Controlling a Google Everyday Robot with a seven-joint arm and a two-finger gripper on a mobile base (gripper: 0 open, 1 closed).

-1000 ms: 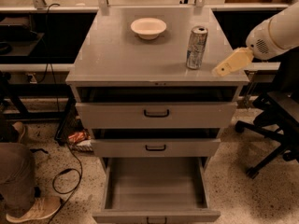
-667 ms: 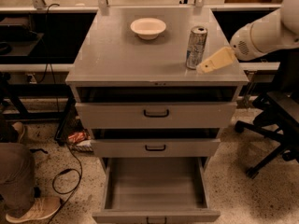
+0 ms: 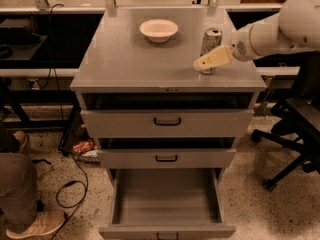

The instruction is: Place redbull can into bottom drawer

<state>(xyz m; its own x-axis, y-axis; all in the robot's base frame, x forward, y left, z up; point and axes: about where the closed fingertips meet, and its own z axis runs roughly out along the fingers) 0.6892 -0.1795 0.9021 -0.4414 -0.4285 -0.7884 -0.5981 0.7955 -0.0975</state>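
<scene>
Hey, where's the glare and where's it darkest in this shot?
Camera view: glare sits on the shiny top of the redbull can and the far edge of the cabinet top; the hand, in front of the can's lower half, is brightly lit; the open bottom drawer is dim inside; under the benches it is nearly black.

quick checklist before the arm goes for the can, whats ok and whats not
1. redbull can upright on the cabinet top: ok
2. tool at the can, across its lower part on the near side: ok
3. tool gripping the can: cannot tell
4. bottom drawer pulled out, inside open from above: ok
5. bowl apart from the can, off to the can's left in the camera view: ok
</scene>
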